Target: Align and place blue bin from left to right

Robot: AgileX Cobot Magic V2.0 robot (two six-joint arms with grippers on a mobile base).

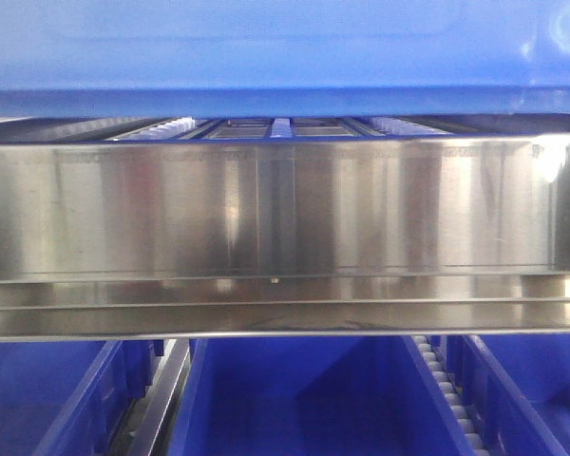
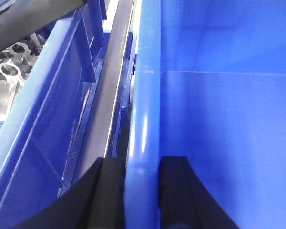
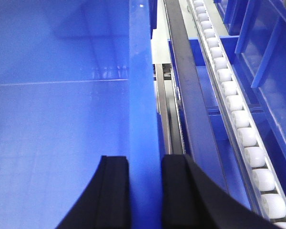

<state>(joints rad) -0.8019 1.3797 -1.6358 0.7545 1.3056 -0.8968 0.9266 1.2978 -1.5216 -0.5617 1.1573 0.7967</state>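
Where black fingers meet plastic, the left gripper (image 2: 142, 163) pinches the blue bin's (image 2: 219, 143) rounded, glossy left rim, and the right gripper (image 3: 144, 161) clamps its flat right wall. Only a slim gap with a grey rail (image 2: 107, 100) separates it from a ribbed neighbouring bin (image 2: 47, 124). White rollers (image 3: 238, 126) flank the right side. Farther ahead spans a brushed-steel shelf front (image 1: 285, 209).

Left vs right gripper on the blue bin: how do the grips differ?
The left gripper straddles a rounded, glossy rim of the blue bin; the right gripper straddles a flat-topped wall edge. Outside the left gripper lie a grey rail and a neighbouring bin; outside the right gripper, a white roller track. Both: one black finger each side of the wall, shut on it.
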